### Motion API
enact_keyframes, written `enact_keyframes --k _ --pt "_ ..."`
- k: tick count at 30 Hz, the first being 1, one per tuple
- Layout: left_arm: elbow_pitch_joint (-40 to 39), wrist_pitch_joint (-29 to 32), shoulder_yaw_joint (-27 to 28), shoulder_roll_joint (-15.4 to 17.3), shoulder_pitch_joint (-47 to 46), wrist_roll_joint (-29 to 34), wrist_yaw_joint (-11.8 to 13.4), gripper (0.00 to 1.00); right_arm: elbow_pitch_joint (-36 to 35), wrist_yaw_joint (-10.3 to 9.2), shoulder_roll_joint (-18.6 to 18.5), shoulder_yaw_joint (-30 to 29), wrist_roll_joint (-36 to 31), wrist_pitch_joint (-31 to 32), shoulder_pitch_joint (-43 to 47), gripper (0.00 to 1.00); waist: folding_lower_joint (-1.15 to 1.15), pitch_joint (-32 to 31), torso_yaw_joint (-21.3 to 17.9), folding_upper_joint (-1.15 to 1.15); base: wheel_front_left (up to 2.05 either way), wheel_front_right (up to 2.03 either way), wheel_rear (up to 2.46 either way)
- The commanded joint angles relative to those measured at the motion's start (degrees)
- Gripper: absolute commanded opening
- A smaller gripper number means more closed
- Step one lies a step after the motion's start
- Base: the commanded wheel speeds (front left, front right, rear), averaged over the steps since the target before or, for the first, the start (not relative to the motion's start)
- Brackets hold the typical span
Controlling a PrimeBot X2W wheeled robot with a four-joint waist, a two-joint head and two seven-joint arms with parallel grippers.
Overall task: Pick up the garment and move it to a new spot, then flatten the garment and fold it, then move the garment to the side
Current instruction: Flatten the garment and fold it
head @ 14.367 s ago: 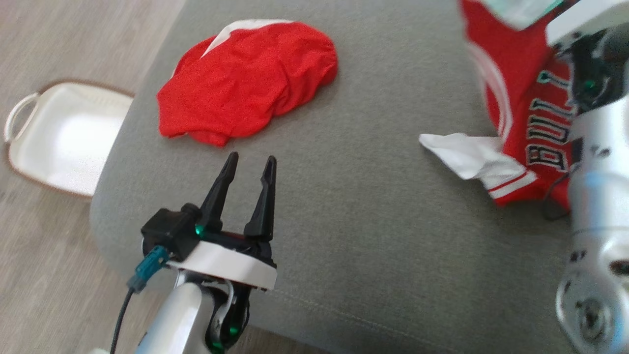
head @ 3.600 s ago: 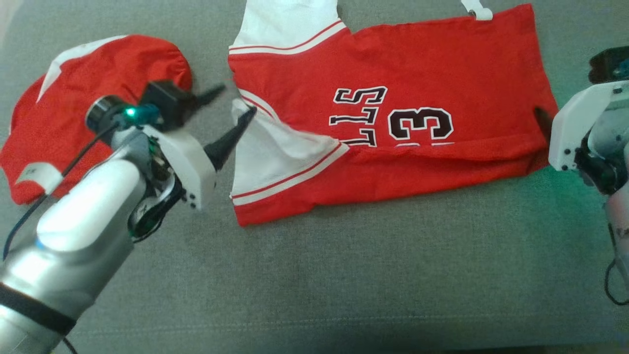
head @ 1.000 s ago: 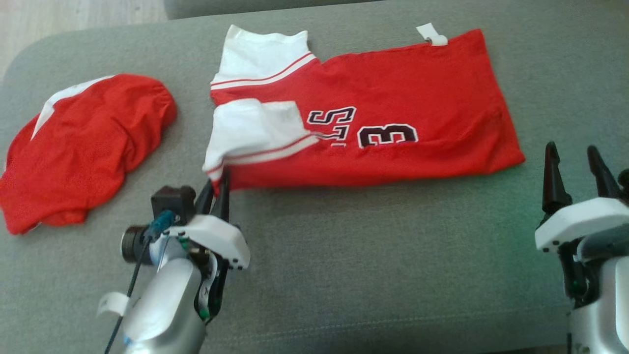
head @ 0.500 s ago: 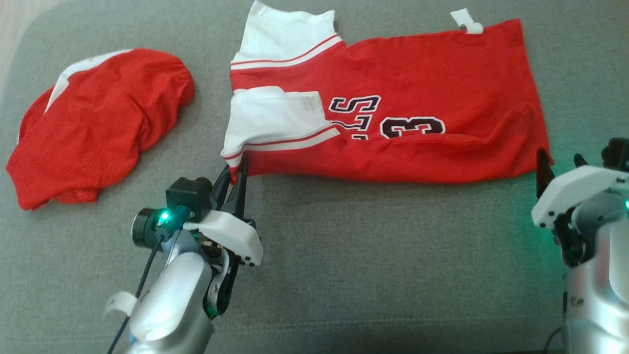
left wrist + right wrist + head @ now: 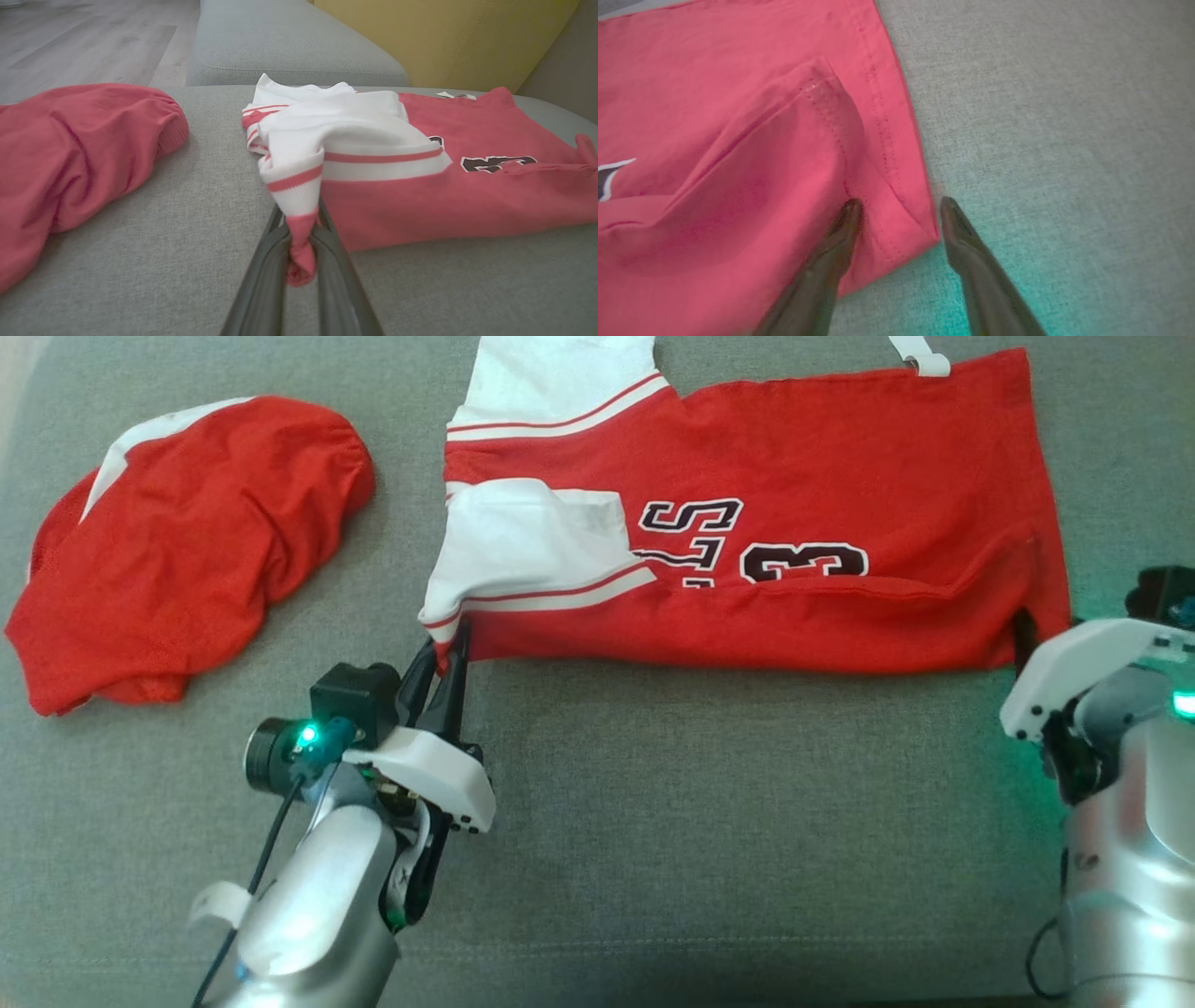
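The red jersey (image 5: 840,457) is lying spread across the upper middle of the head view on the gray sofa cushion (image 5: 747,821), its near edge folded over. The left pincer (image 5: 446,649) is pinching the jersey's red-and-white striped corner at the lower left, its fingers pressed onto the cloth. The right pincer (image 5: 900,205) is standing spread at the lower right corner, with one finger over red fabric and the other over bare cushion. A second red garment (image 5: 187,541) is lying crumpled at the upper left, apart from the jersey.

Red-and-white jersey (image 5: 840,448) gets chopped by the head view's top edge, and its black lettering (image 5: 803,563) is half buried under a fold, maybe 33?
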Motion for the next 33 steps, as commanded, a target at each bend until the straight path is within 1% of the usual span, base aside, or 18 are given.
enact_keyframes --k 1,8,15,21,25,29,33 --pt "-2.0 -0.1 2.0 1.5 -2.6 0.1 0.3 0.0 -1.0 0.37 -0.2 1.5 0.5 0.1 -1.8 0.0 0.0 0.0 -0.1 0.0 0.0 0.0 0.0" --pt "-1.3 0.0 2.5 2.7 -2.5 -0.2 0.8 0.0 0.3 0.37 -0.2 2.5 1.3 0.2 -1.6 0.0 0.0 -1.3 -0.6 0.0 0.0 0.0 0.0" --pt "-0.4 0.3 2.2 3.6 -0.6 -0.6 1.1 0.0 -2.3 0.37 -0.7 3.3 2.8 2.0 2.0 0.0 0.0 -5.0 -1.1 0.0 0.0 0.0 0.0" --pt "-0.3 1.8 1.1 4.9 3.8 -1.1 1.1 0.0 -7.4 0.37 -3.0 5.4 5.7 6.6 8.6 0.0 0.0 -10.3 -1.5 0.0 0.0 0.0 0.0" --pt "-1.4 4.2 -0.2 6.0 7.0 -1.2 0.9 0.0 -11.8 0.37 -4.0 6.4 7.9 10.5 13.1 0.0 0.0 -12.8 -1.7 0.0 0.0 0.0 0.0" --pt "-3.4 7.6 -2.0 6.7 10.2 -1.8 0.1 0.0 -16.9 0.37 -4.7 7.2 9.9 14.5 18.1 0.0 0.0 -14.3 -1.9 0.0 0.0 0.0 0.0" --pt "-5.0 9.0 -2.8 6.9 12.0 -2.0 0.3 0.0 -21.5 0.37 -4.5 6.6 11.0 16.4 21.7 0.0 0.0 -14.5 -2.3 0.0 0.0 0.0 0.0"
